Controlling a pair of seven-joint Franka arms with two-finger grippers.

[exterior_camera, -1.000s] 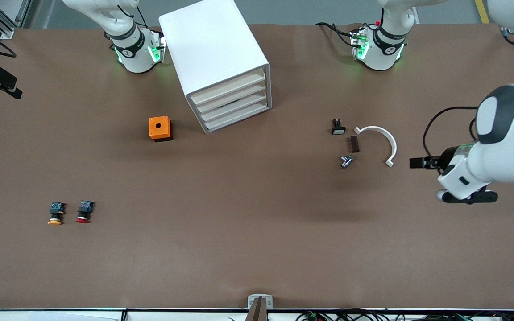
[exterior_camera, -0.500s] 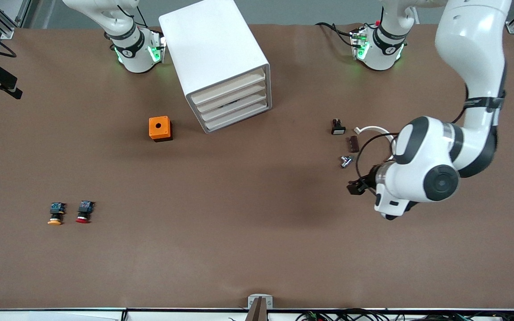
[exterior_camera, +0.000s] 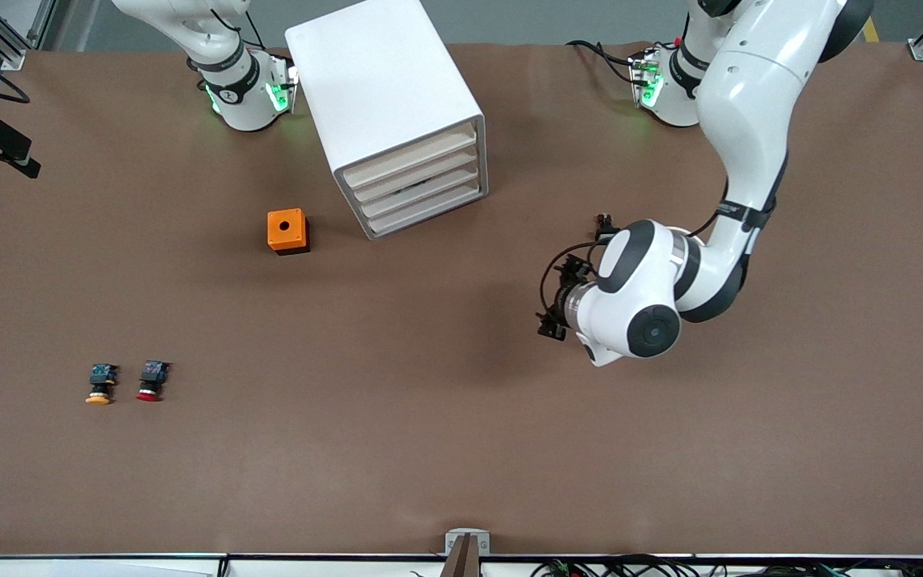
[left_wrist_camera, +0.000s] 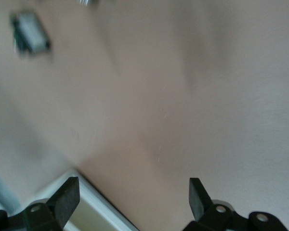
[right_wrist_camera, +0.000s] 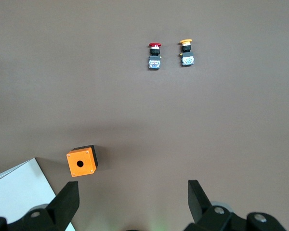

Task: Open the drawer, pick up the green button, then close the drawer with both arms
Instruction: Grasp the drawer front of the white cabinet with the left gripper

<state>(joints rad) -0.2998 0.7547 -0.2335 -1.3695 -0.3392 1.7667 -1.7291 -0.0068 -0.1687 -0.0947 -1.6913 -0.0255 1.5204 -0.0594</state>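
The white cabinet [exterior_camera: 385,104] stands near the robots' bases, and all four cream drawer fronts [exterior_camera: 417,186] are shut. The green-capped button is not in view. My left gripper [exterior_camera: 550,322] is open and empty over bare table, between the cabinet and the small parts at the left arm's end. In the left wrist view its fingers [left_wrist_camera: 67,196] stand wide apart, with a blurred white straight edge [left_wrist_camera: 94,204] by one fingertip. My right gripper [right_wrist_camera: 132,199] is open and empty. It is high above the table near the cabinet's corner [right_wrist_camera: 19,192], at the far left edge of the front view.
An orange box [exterior_camera: 288,231] with a round hole lies beside the cabinet and also shows in the right wrist view [right_wrist_camera: 82,162]. A red-capped button [exterior_camera: 151,381] and an orange-capped button [exterior_camera: 99,384] lie toward the right arm's end. A small black part [exterior_camera: 606,220] peeks from under the left arm.
My left arm has swung from the left arm's end of the table toward the middle, and now covers most of the small parts. Nothing else has moved.
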